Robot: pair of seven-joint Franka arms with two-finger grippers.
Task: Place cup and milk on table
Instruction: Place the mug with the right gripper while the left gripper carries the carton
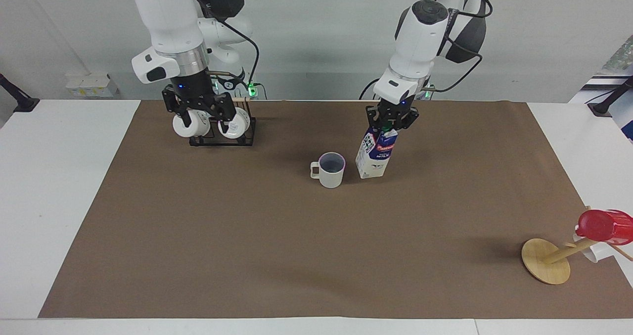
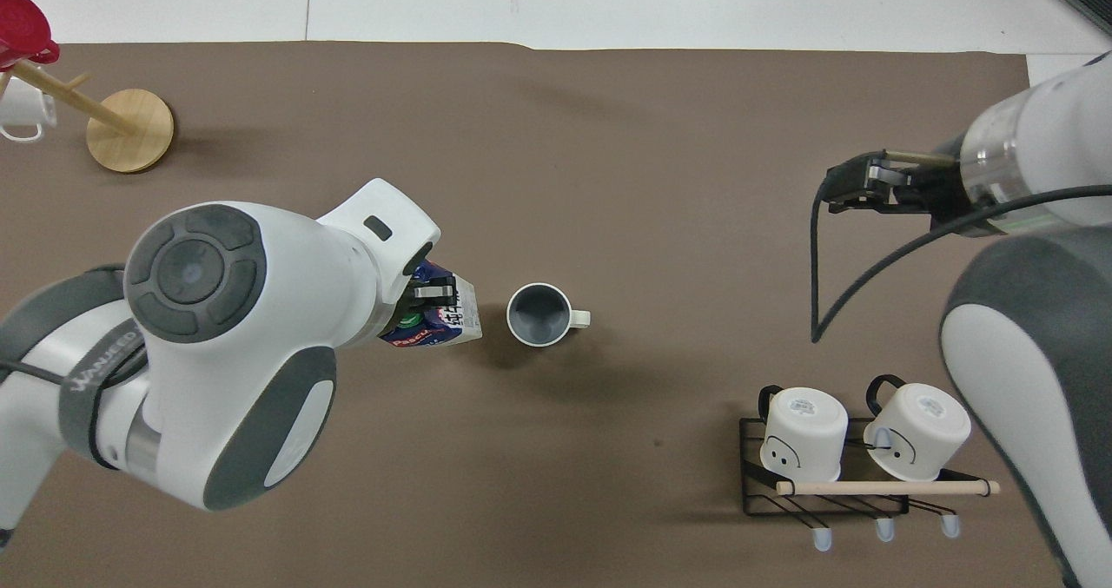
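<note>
The cup [image 1: 331, 169] stands upright on the table's brown paper [image 1: 296, 251], free of any gripper; it also shows in the overhead view [image 2: 539, 313]. The milk [image 1: 374, 153] is right beside the cup, toward the left arm's end, slightly tilted, its base at or just above the paper. My left gripper [image 1: 391, 119] is shut on the carton's top by the green cap. In the overhead view the left arm covers most of the milk [image 2: 439, 320]. My right gripper [image 1: 202, 113] is open and empty, up over the paper, farther from the robots than the mug rack.
A black wire rack [image 1: 217, 136] with two glossy white mugs [image 2: 804, 427] stands near the robots at the right arm's end. A wooden mug tree [image 1: 546, 261] with a red cup [image 1: 606, 225] leans at the corner farthest from the robots, at the left arm's end.
</note>
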